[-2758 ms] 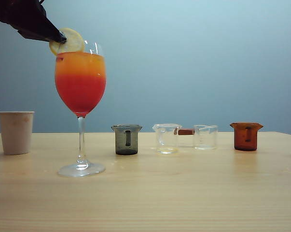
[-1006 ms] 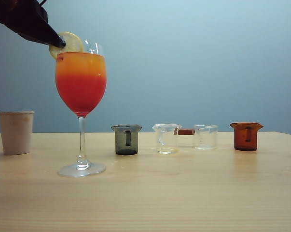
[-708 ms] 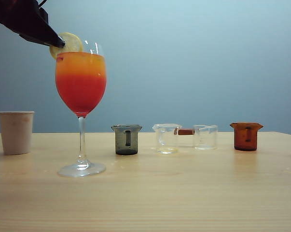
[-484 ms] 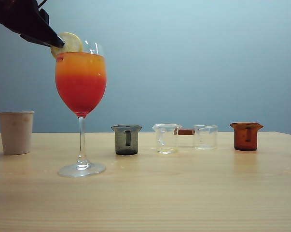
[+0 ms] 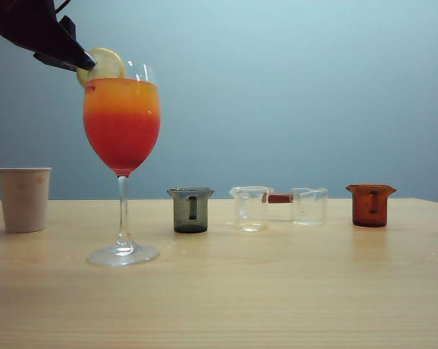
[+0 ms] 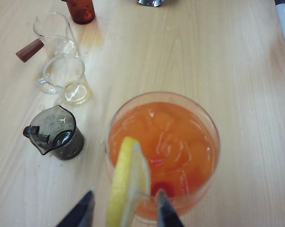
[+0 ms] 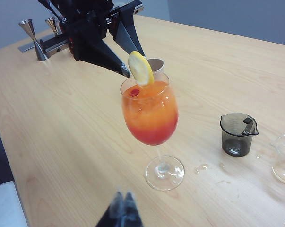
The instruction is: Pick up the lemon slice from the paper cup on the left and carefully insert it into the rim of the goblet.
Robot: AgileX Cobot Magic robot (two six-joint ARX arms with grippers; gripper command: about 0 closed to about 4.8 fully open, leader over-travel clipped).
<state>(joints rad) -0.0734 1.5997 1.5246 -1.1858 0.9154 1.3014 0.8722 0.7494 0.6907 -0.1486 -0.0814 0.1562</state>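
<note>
lemon slice (image 6: 128, 182): on edge, straddling your goblet (image 6: 163, 156) rim
left gripper (image 6: 123, 215): fingers spread, flanking slice
right gripper (image 7: 122, 210): looks closed, blurry
nearby: grey cup (image 6: 55, 134)

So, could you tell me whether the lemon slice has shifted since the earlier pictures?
Barely: the lemon slice has settled slightly lower onto the goblet rim.

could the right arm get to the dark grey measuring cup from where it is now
Probably yes. The right gripper, shut, hangs above bare table near the goblet, and the dark grey measuring cup stands apart from the goblet with nothing over it. The open left gripper is up at the lemon slice, out of the way.
</note>
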